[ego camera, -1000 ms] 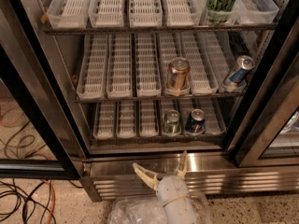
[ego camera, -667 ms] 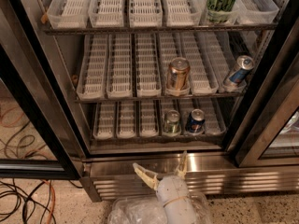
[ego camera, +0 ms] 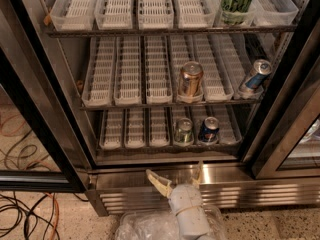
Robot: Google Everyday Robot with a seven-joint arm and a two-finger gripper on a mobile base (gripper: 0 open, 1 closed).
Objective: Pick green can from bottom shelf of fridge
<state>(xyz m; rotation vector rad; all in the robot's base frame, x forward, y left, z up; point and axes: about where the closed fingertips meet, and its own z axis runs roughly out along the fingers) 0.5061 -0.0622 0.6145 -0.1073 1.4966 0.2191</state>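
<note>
Gripper (ego camera: 178,178) at bottom centre, fingers (ego camera: 158,182) spread, empty; green can (ego camera: 183,131) on bottom shelf (ego camera: 135,130), lower centre, beside blue can (ego camera: 208,129).

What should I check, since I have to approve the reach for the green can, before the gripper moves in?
1. Fridge door open, shelves reachable: ok.
2. Green can upright on the bottom shelf, at the front of its lane: ok.
3. Gripper open: ok, fingers spread wide.
4. Gripper level with the can: not ok, it sits lower, in front of the louvred steel base.
5. Room beside the can for a finger: cannot tell, the blue can stands in the next lane, close on the right.
</note>
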